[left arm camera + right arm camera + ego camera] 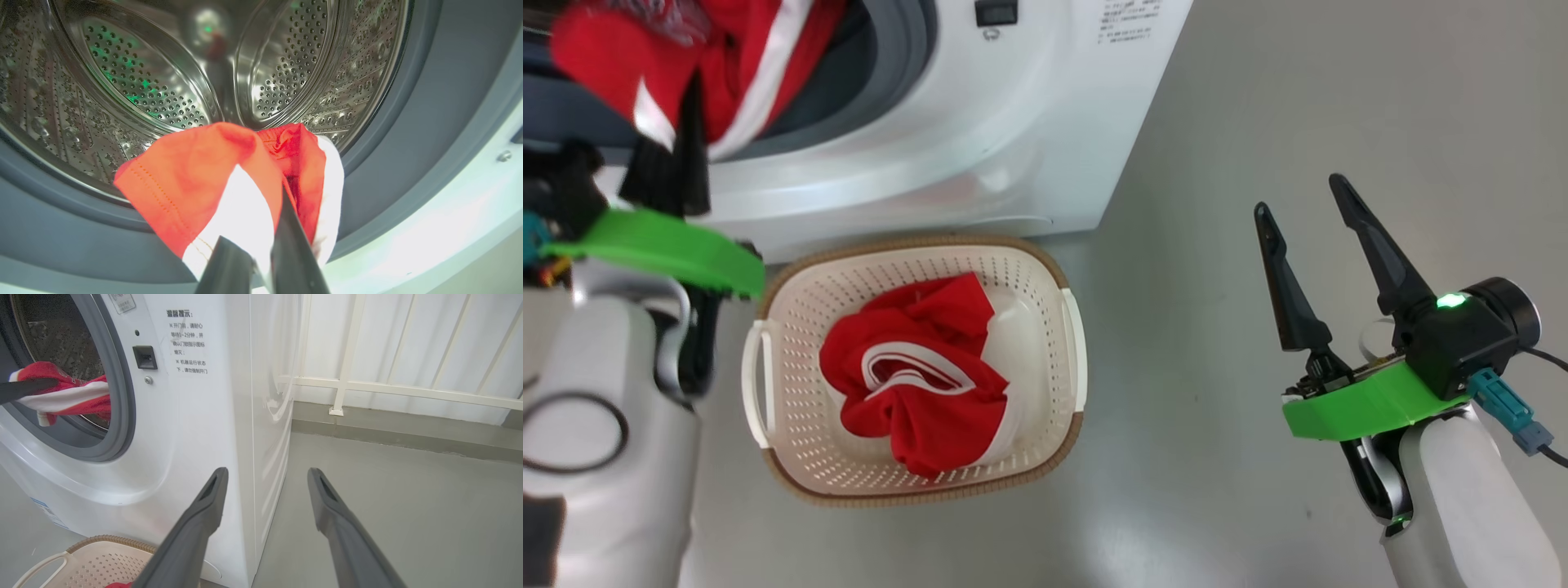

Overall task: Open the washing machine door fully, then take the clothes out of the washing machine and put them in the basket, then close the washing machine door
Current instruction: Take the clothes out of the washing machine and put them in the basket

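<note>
Left gripper [257, 228] is clenched on a red garment [184, 179], its two dark fingers pinching the bunched cloth and its white trim band between them. That garment hangs at the mouth of the washing machine [1013, 122], in front of the perforated steel drum [143, 81] and partly across the grey rubber ring [408, 143]. A second red garment [915, 367] with white trim lies crumpled inside the basket [792, 327], which stands on the grey floor [1339, 82] just before the machine's front. Right gripper [1298, 196] is well apart to the basket's right, jaws spread wide over bare floor, holding and touching nothing.
</note>
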Motion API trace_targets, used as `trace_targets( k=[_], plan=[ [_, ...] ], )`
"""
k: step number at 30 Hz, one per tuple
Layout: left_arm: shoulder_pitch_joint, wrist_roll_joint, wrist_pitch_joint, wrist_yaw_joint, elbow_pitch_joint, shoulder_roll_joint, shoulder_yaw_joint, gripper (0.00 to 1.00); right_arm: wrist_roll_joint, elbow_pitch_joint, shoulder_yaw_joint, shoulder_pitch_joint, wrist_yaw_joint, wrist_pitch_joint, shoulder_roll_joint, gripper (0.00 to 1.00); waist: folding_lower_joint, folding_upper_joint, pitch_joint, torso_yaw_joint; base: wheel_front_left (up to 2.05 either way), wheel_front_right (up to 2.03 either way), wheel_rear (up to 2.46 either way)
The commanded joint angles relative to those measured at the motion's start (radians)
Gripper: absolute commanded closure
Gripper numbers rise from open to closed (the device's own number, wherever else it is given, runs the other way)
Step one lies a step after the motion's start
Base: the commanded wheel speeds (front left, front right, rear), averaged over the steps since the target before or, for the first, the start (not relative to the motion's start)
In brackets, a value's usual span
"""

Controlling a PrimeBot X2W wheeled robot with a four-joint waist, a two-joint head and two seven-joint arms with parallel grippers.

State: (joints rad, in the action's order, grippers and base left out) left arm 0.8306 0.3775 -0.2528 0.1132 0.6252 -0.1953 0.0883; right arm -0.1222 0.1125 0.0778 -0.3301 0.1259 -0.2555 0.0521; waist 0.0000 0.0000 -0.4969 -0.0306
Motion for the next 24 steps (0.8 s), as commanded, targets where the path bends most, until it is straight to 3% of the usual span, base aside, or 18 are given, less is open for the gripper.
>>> trace_targets(
  k=[1, 15, 24],
  plan=[
    [-0.050, -0.013, -0.009, -0.009, -0.053, -0.032, -0.038, 1.00, 0.005, -0.019, 0.018, 0.022, 0.005, -0.006, -0.002, 0.00, 0.0000, 0.0000, 0.043, 0.012, 0.00, 0.00, 0.00],
    [-0.311, -0.023, -0.007, -0.029, -0.217, -0.008, -0.067, 1.00, -0.013, 0.007, 0.024, 0.078, 0.005, -0.006, -0.002, 0.00, 0.0000, 0.0000, 0.194, 0.016, 0.00, 0.00, 0.00],
    [-0.468, -0.008, 0.064, -0.066, -0.396, -0.005, -0.064, 1.00, -0.022, 0.021, 0.036, 0.097, 0.005, -0.006, -0.002, 0.00, 0.0000, 0.0000, 0.279, 0.019, 0.00, 0.00, 0.00]
  ],
)
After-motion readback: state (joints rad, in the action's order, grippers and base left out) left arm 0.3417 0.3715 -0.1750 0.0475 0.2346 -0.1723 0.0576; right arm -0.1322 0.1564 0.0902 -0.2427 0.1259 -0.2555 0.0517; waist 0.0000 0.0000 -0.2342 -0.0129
